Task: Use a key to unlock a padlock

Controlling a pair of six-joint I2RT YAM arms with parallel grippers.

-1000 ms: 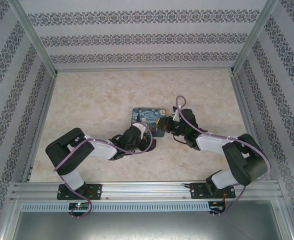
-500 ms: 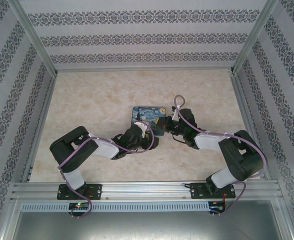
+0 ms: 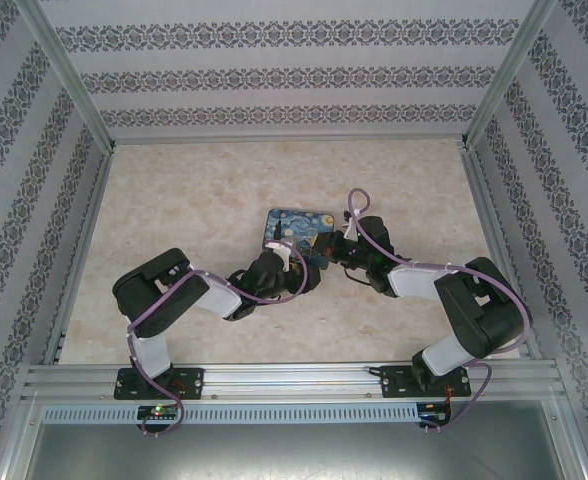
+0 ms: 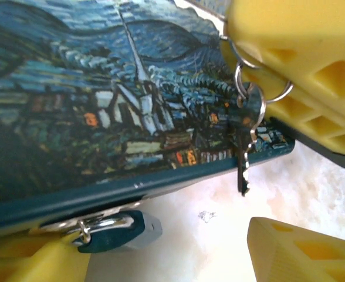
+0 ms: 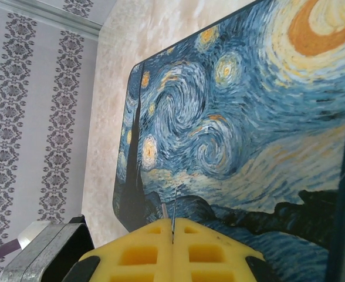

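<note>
The light-blue padlock hangs by its metal shackle from the near edge of the night-sky box, just beside my left gripper's lower-left finger. My left gripper is open, with nothing between its fingers. The dark key dangles from small rings that run up into my right gripper's yellow fingers, in front of the box's corner. My right gripper is shut, pinching a thin metal edge over the box lid. From above, the left gripper and the right gripper meet at the box.
The box lies on a pale marbled table inside patterned walls. A metal rail runs along the near edge, carrying both arm bases. Open tabletop lies to the left, to the right and behind the box.
My left arm's elbow has swung to the right and slightly farther back, while its gripper stays at the box's near edge. The right arm has shifted only slightly.
</note>
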